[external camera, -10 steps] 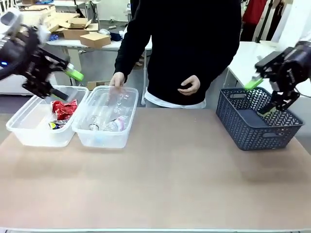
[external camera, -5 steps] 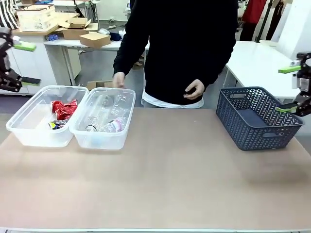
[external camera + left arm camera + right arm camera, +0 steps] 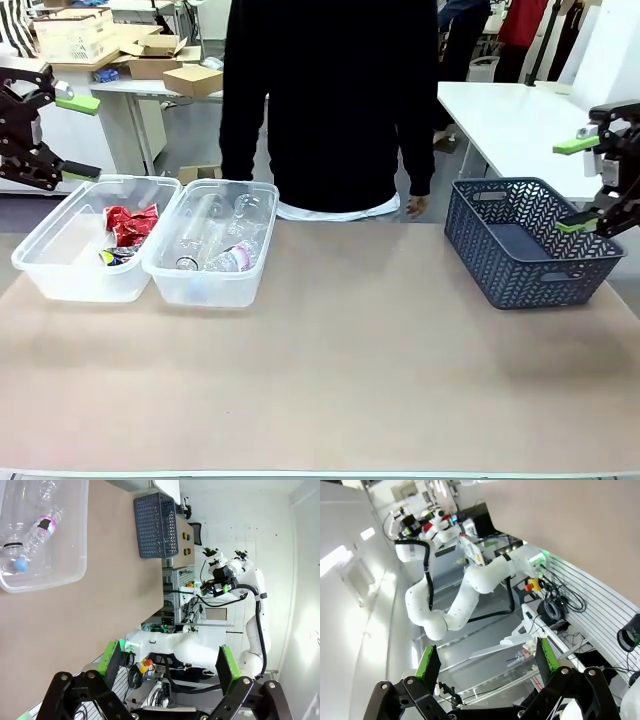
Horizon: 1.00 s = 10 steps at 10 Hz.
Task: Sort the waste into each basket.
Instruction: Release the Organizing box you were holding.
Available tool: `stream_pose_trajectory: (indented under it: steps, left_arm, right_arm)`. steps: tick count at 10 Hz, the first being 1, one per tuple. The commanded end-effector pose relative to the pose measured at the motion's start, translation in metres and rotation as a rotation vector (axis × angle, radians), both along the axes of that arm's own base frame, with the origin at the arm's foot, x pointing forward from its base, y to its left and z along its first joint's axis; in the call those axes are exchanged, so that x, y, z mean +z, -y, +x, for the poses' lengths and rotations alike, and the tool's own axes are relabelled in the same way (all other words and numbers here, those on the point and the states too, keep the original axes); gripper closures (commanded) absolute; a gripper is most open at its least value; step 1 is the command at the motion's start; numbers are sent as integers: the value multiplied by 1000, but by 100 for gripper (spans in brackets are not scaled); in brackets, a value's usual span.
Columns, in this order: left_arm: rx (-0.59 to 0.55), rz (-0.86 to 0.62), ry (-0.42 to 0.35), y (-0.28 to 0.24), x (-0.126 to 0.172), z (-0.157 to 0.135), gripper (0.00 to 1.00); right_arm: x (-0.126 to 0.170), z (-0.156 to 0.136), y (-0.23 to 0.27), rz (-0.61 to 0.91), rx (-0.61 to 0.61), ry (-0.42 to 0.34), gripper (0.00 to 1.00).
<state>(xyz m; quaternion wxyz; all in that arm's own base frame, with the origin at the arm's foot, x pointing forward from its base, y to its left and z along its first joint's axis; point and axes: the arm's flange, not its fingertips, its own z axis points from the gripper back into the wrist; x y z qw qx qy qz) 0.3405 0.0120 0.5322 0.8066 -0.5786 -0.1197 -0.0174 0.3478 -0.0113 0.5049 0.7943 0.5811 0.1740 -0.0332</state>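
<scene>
Our left end effector (image 3: pixel 62 138) hangs at the left edge of the front view with its fingers spread wide and nothing between them; the left wrist view shows the same gap between its green pads (image 3: pixel 111 656). Our right end effector (image 3: pixel 584 186) is just as wide apart and empty, raised at the far right beside the dark lattice basket (image 3: pixel 530 243).

Outward from the left end effector, the nearest thing is the left clear tub (image 3: pixel 60 262), just below and in front of it, holding the red wrappers (image 3: pixel 131 224) and a multicoloured one. Touching that tub's right side is the second clear tub (image 3: pixel 238 283), where the plastic bottles (image 3: pixel 232 258) lie, their long axes running roughly from the near side toward the person (image 3: pixel 325 100). The left wrist view picks up this tub's wall (image 3: pixel 75 565) with a labelled bottle (image 3: pixel 40 530) inside.

The relation that matters: all the waste we can see lies on the left side, already inside the tubs, close under our left arm and well apart from our right. The bare surface (image 3: pixel 350 370) between the tubs and the lattice basket carries nothing to pick. We judge the sorting looks finished, so no further reach seems called for.
</scene>
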Motion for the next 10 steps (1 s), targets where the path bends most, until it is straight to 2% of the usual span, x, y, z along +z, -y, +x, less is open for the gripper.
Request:
stream_pose_trajectory:
  steps: [1, 10]
  left_arm:
    - [0, -5, 6, -4, 1, 1, 0]
    - [0, -5, 6, -4, 1, 1, 0]
  right_arm:
    - [0, 2, 5, -13, -1, 16, 0]
    - [0, 2, 5, -13, -1, 16, 0]
